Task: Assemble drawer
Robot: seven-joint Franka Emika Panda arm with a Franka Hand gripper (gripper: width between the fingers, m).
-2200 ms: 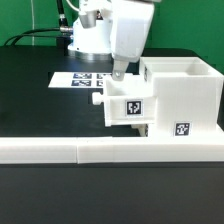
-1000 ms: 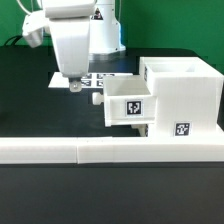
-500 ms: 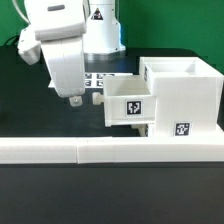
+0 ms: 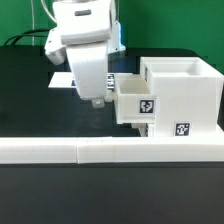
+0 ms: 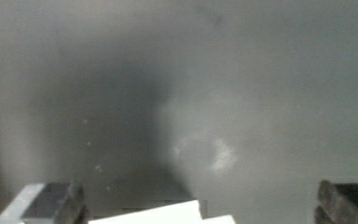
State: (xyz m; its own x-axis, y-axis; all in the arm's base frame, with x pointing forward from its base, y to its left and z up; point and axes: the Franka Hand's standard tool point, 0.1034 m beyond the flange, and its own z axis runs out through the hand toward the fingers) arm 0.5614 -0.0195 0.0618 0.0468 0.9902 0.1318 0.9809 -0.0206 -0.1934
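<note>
The tall white drawer housing (image 4: 185,95) stands at the exterior view's right with a square tag (image 4: 181,128) low on its front. A white tray (image 4: 138,100) with its own tag (image 4: 147,105) sticks partly out of the housing toward the exterior view's left. My gripper (image 4: 97,100) hangs right at the tray's outer face with its knob showing between them. In the wrist view the two fingers (image 5: 48,203) stand far apart with nothing between them, above a blurred grey surface and a white corner (image 5: 158,213). I cannot make out a second tray.
The long low white wall strip (image 4: 100,150) runs across the front of the black table. The marker board (image 4: 60,80) lies behind my gripper, mostly hidden by it. The arm's white base stands at the back.
My gripper swung out to the exterior view's left, dropped lower and came back right against the tray. The tray has slid further into the housing.
</note>
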